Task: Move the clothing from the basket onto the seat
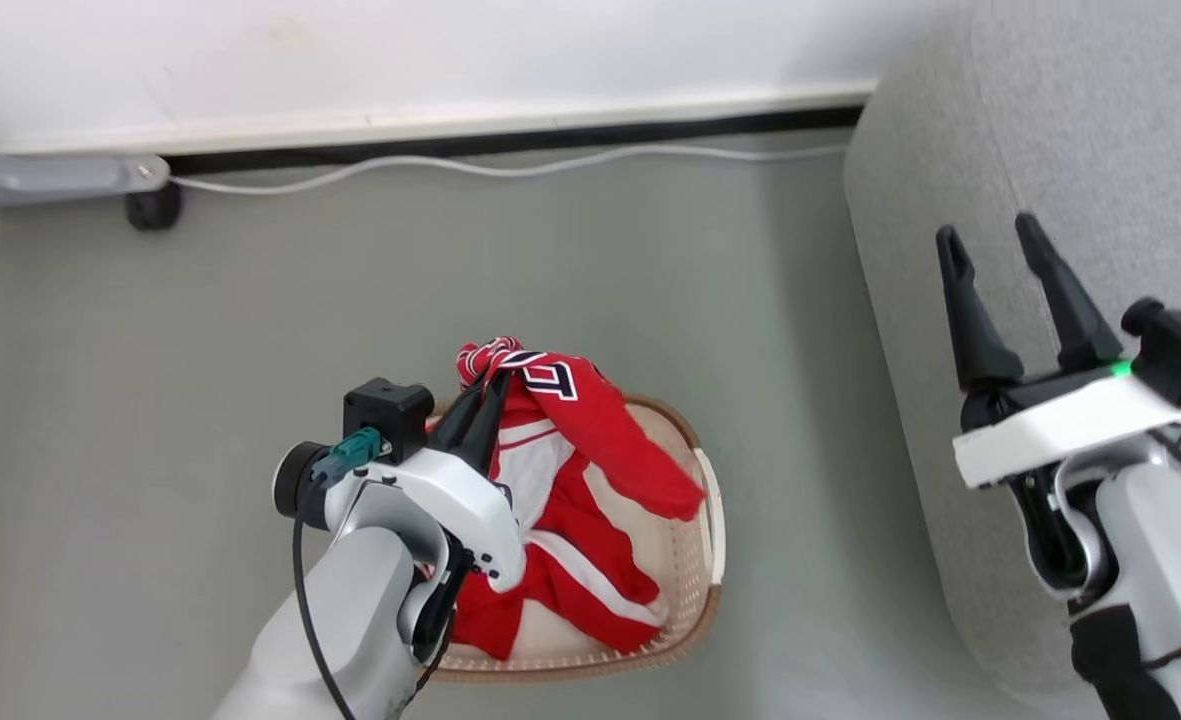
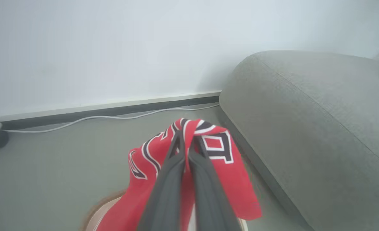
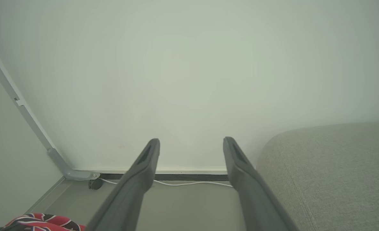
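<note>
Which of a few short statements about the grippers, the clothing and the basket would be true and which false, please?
1. The left gripper is shut on the red jersey. True.
2. The right gripper holds a garment. False: it is open and empty.
3. The basket stands on the sofa. False: it stands on the floor beside the sofa.
4. A white cable lies on the floor along the wall. True.

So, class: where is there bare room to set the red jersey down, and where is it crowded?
The seat is bare beside the open right pincer. Bare floor lies between basket and seat, up to the white cable. The basket is crowded with clothing, held by the left pincer.
</note>
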`<state>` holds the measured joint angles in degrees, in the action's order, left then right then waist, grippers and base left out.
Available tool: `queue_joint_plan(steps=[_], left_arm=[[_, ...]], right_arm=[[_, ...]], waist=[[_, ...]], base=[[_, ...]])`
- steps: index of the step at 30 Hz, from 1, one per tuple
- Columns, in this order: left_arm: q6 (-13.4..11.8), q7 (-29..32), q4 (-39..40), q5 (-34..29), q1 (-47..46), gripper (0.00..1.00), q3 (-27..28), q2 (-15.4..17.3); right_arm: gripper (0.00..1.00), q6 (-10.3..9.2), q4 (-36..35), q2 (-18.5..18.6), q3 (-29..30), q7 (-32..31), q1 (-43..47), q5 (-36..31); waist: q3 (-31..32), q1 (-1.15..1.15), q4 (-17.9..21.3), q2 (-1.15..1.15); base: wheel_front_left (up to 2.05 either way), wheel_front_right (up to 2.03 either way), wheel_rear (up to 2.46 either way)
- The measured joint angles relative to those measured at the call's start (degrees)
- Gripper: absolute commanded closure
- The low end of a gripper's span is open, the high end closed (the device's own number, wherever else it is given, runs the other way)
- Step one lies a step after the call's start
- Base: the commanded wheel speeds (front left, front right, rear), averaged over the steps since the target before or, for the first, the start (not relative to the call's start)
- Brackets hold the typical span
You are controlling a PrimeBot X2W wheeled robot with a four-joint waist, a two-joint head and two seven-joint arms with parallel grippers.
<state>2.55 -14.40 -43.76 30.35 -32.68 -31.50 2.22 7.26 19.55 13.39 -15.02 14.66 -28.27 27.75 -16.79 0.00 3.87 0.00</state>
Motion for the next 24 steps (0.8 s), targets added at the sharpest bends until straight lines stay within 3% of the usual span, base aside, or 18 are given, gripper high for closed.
queue_joint_plan(steps=[12,24], left_arm=[[2.6,0.0,9.6,-8.0,5.0,1.0,6.3,0.0],[4.0,-0.1,21.8,-14.7,5.2,1.0,10.4,0.3]], right_arm=[[0.0,0.0,3.1,-2.3,0.5,0.0,6.6,-1.2],[0.0,0.0,5.0,-4.1,0.1,0.0,9.5,-2.2]], waist=[[8.7,0.0,-4.4,0.0],[12.4,0.0,-5.2,0.0]], base=[[0.0,0.0,0.0],[0.0,0.0,0.0]])
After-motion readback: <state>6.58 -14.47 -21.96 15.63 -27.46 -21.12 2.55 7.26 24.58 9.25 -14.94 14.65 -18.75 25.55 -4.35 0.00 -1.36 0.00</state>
